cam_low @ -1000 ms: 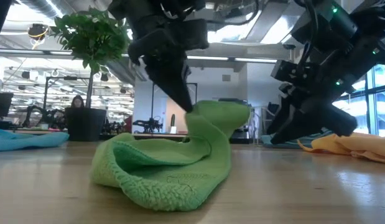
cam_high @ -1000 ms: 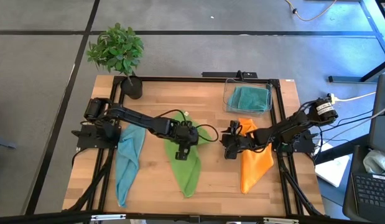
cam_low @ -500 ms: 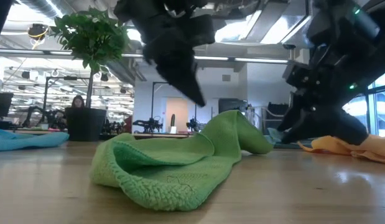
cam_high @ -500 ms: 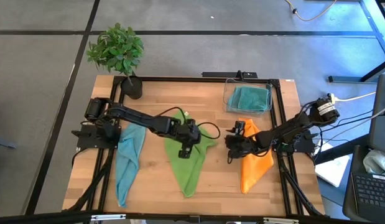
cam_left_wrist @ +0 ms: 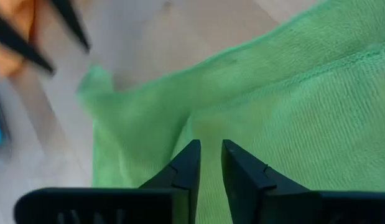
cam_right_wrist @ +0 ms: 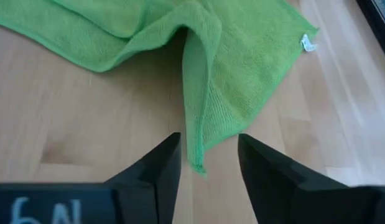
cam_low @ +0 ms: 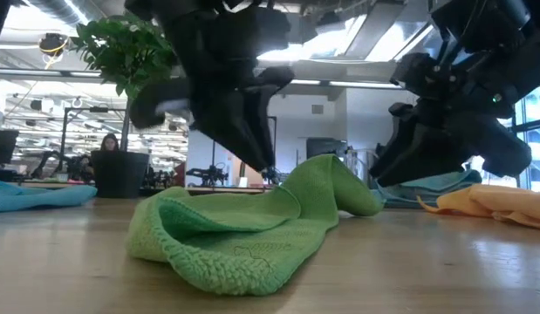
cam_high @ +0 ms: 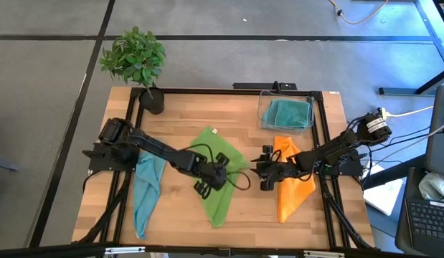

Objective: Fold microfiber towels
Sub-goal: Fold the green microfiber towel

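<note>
The lime green towel [cam_high: 216, 147] lies rumpled on the table's middle, with a raised fold [cam_low: 326, 179] toward its right side. My left gripper [cam_high: 209, 185] hangs just above the towel's middle, its fingers [cam_left_wrist: 187, 165] a narrow gap apart and empty. My right gripper [cam_high: 262, 174] is open and low at the towel's right edge. The towel's right corner [cam_right_wrist: 197, 163] lies between its fingers, apart from them. One light blue towel [cam_high: 146, 186] lies at the left and the orange towel [cam_high: 292, 193] at the right. The teal towel [cam_high: 286, 112] lies in the bin.
A clear plastic bin [cam_high: 265, 107] stands at the far right of the table. A potted plant [cam_high: 135, 61] stands at the far left corner. Bare wood shows between the towels and along the near edge. A black frame runs around the table's edge.
My left gripper has let go of the green towel's raised fold and gone toward the table's near edge. The fold has dropped and now lies lower, spread toward the right. My right gripper has stayed low beside the towel's right edge.
</note>
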Robot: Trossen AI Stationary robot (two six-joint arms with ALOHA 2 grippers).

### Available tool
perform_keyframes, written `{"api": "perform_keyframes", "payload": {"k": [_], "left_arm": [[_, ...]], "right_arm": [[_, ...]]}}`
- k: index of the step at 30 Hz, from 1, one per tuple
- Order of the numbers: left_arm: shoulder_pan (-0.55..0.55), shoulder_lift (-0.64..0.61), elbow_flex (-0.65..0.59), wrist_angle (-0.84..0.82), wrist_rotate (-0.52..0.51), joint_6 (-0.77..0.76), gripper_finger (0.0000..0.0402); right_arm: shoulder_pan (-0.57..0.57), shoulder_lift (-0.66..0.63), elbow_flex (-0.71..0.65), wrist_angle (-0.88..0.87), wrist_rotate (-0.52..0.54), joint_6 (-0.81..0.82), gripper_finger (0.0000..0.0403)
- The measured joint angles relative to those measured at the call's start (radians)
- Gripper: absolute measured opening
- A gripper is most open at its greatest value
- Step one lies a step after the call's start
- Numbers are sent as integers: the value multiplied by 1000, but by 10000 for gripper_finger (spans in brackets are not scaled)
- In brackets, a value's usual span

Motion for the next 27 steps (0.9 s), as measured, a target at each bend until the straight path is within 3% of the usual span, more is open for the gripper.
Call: {"api": "perform_keyframes", "payload": {"k": [2, 9, 27], "left_arm": [[-12, 23, 0, 23, -19, 51, 69], [-27, 75, 0, 90, -230, 134, 96], [-8, 80, 0, 111, -154, 77, 100]], "right_arm": [[-5, 0, 0, 16, -9, -3, 162], [-32, 6, 0, 39, -144, -2, 162], [-77, 156, 0, 153, -149, -27, 162]]}}
